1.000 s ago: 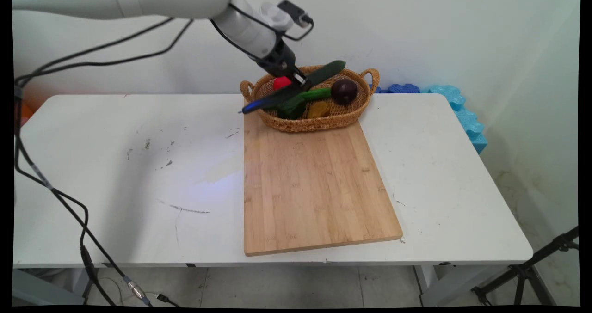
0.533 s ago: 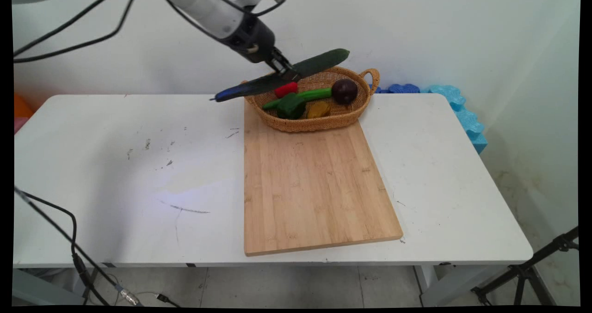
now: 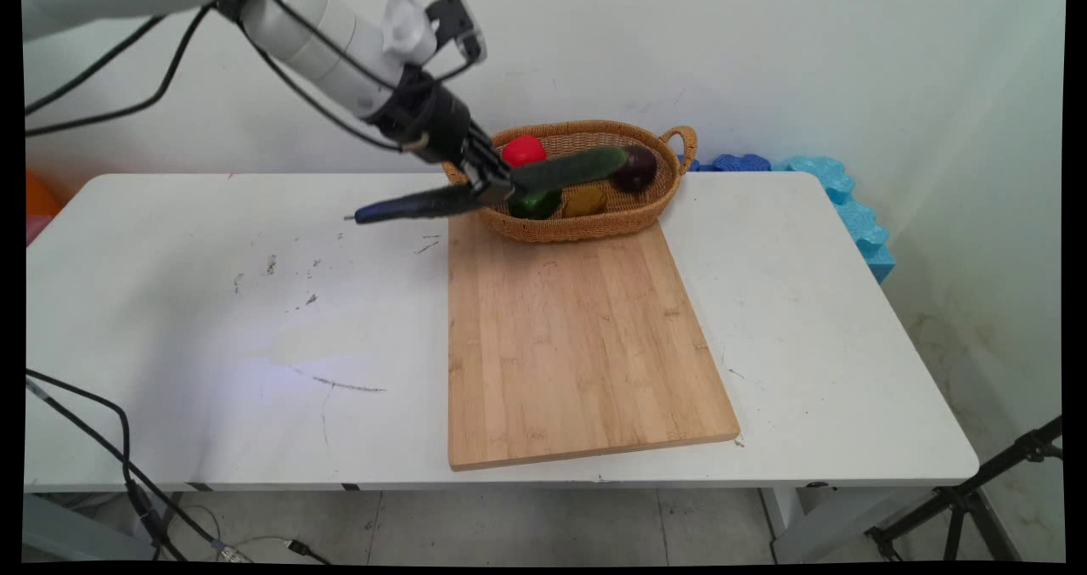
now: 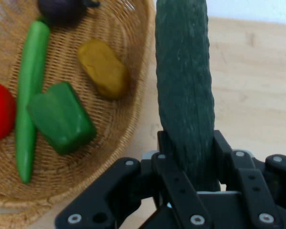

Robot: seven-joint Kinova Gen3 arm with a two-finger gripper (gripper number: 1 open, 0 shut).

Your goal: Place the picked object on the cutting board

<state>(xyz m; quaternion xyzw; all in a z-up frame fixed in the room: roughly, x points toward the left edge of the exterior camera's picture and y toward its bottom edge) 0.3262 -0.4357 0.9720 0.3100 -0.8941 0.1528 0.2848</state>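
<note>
My gripper (image 3: 492, 186) is shut on a long dark green cucumber (image 3: 569, 169), gripped near its middle and held almost level in the air. It hangs over the left front rim of a wicker basket (image 3: 594, 126) and the far left corner of a wooden cutting board (image 3: 577, 337). In the hand view the cucumber (image 4: 183, 86) runs up from between the fingers (image 4: 222, 145), with the basket (image 4: 138, 95) to its left. In the basket lie a red vegetable (image 3: 522, 149), a green pepper (image 4: 62, 117), a long green pod (image 4: 31, 86), a yellow-brown potato (image 4: 105, 69) and a dark purple round one (image 3: 639, 167).
The board lies lengthwise on the white table (image 3: 212, 320), its far end under the basket. Blue foam pieces (image 3: 849, 210) sit beyond the table's far right corner. A black tripod leg (image 3: 968, 498) stands at the lower right. Black cables (image 3: 127, 473) hang at the left.
The gripper lifted the cucumber out of the basket, then carried it left and down. The cucumber went from tilted to nearly level.
</note>
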